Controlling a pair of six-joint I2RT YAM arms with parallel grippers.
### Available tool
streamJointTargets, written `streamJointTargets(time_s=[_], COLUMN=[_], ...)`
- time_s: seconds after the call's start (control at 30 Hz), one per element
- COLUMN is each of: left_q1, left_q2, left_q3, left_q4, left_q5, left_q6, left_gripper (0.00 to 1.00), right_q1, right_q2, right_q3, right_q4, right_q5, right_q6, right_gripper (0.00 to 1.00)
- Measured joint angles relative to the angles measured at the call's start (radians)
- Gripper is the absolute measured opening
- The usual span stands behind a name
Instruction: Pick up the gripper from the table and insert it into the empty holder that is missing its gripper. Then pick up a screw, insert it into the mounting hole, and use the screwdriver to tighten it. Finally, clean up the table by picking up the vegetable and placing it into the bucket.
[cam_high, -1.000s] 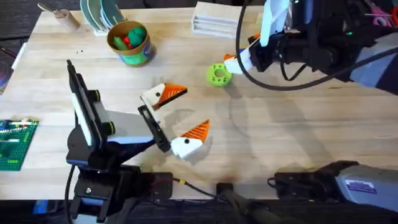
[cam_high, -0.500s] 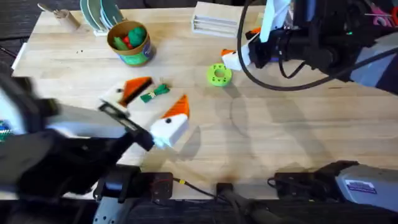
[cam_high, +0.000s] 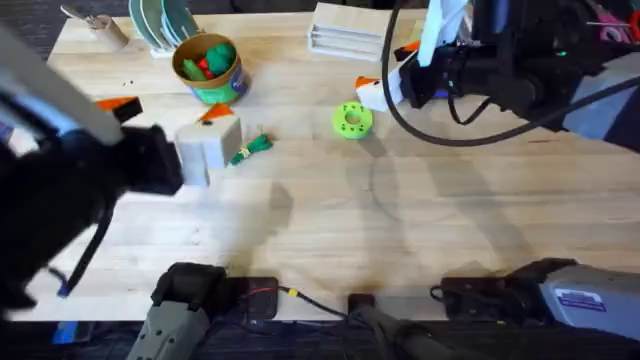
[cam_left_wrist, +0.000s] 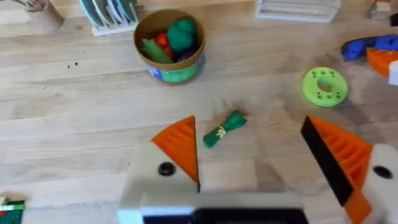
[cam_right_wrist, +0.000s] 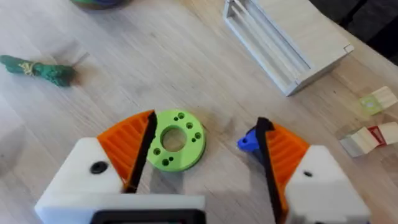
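going for the small green leafy toy vegetable: centre open left end effector over it, descend straight, pinch mid-stem; right end effector open, idle.

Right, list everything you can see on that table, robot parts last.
small round bucket with yellow rim: one, yellow and green, far left, red and green toys inside
small green leafy toy vegetable: one, green, on the table near the bucket
bright green ring-shaped disc: one, green, table middle
white slotted tray: one, white, far edge
rack of plates: one, green and white, far left corner
small wooden blocks: two, right of the tray
blue object: one, partly hidden by the right gripper
left gripper: white, orange pads, jaws open near the vegetable
right gripper: same colours, jaws open over the disc
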Motion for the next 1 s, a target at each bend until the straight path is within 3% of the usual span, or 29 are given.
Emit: streamJointTargets(time_s=[0.13,0.5,0.87,1.0], left_q1=[0.000,0.000,0.000,0.000], left_q2=[0.120,0.343,0.568,0.671], left_q3=[0.009,0.009,0.009,0.009], left_q4=[0.001,0.031,-0.003,-0.003], left_q5=[-0.040,-0.060,-0.056,-0.008], left_q6=[0.020,0.033,0.207,0.272], left_gripper=[0.993,0.992,0.993,0.993], right_q1=[0.000,0.000,0.000,0.000], right_q2=[0.000,0.000,0.000,0.000], right_q3=[0.000,0.000,0.000,0.000], right_q4=[0.000,0.000,-0.006,-0.006], right_q5=[0.000,0.000,0.000,0.000], right_q6=[0.000,0.000,0.000,0.000], right_gripper=[0.991,0.992,0.992,0.992])
